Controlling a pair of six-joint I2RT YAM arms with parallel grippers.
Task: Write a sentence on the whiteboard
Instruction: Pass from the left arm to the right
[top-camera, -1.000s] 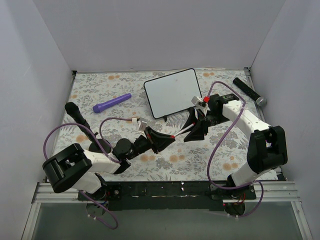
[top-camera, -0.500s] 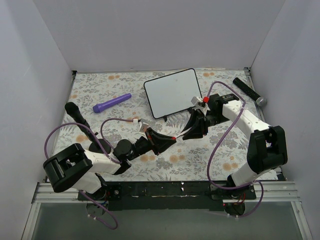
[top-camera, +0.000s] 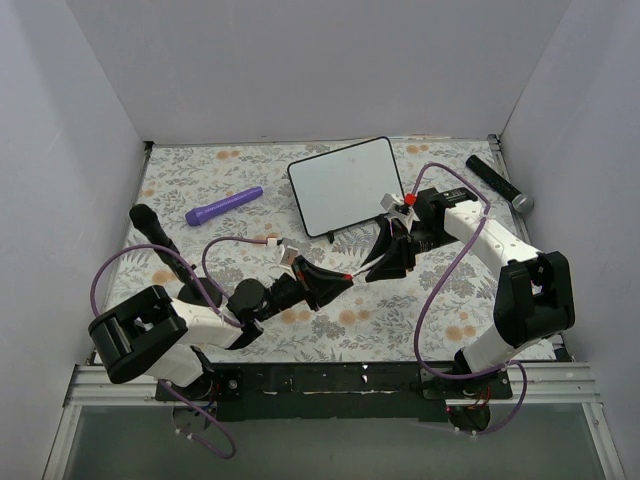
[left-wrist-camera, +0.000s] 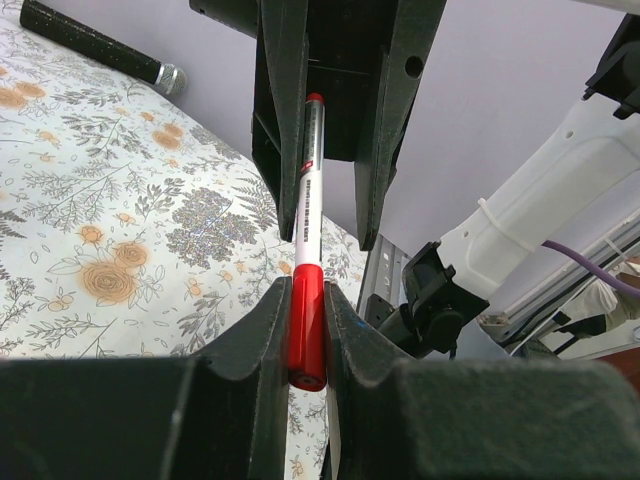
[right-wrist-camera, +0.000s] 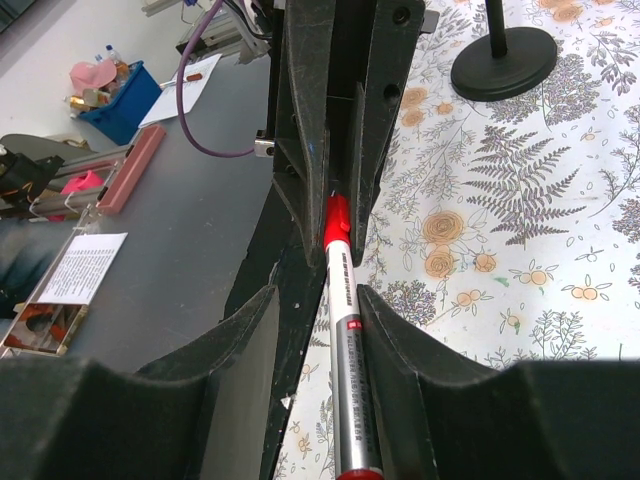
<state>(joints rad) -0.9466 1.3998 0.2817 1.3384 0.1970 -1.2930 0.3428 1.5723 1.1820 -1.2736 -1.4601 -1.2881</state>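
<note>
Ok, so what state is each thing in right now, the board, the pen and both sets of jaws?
Small white rectangular whiteboard with black rim: propped up, blank.
Slim red-capped marker pen: capped, spanning both jaws.
Left jaws: shut on the cap.
Right jaws: open, loosely around the barrel.

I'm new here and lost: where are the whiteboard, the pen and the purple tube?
whiteboard (top-camera: 347, 185), top view, middle of the white face.
pen (left-wrist-camera: 308, 200), left wrist view, its pale barrel.
purple tube (top-camera: 224, 206), top view, mid-body.
</note>
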